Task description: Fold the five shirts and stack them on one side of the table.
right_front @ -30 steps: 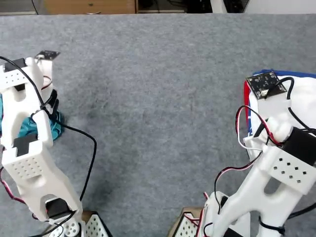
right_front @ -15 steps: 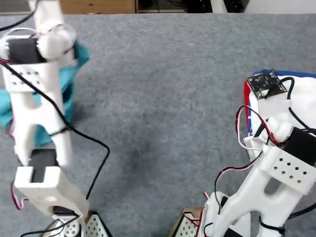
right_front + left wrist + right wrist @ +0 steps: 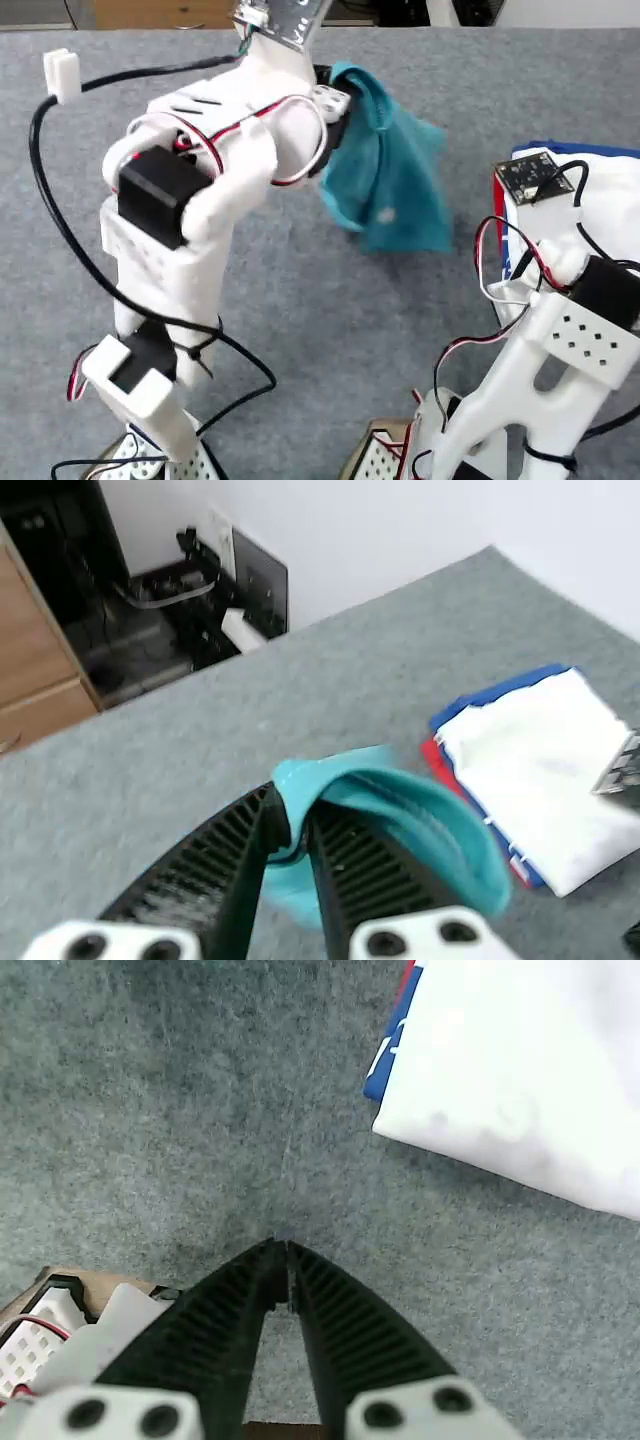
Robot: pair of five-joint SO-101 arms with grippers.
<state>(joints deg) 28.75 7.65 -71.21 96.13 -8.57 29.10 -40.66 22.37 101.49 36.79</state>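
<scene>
Room lies open across the grey tabletop [image 3: 330, 300]. My left claw [image 3: 290, 825] is clenched on the teal shirt [image 3: 388, 185], which dangles above its middle. My right claw [image 3: 287, 1252] sits pinched empty near the folded stack [image 3: 620, 190] on the right side.

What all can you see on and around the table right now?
Teal shirt: one, teal, hanging bunched above the far middle of the table.
Stack of folded shirts: one, white on top with blue and red edges beneath, at the table's right side.
Table: one, grey cloth surface.
Cabinet: one, wooden with drawers, behind the table.
Left fingers: one pair, black on a white arm, closed on the teal shirt.
Right fingers: one pair, black on a white arm, closed with nothing in them, over bare table beside the stack.
</scene>
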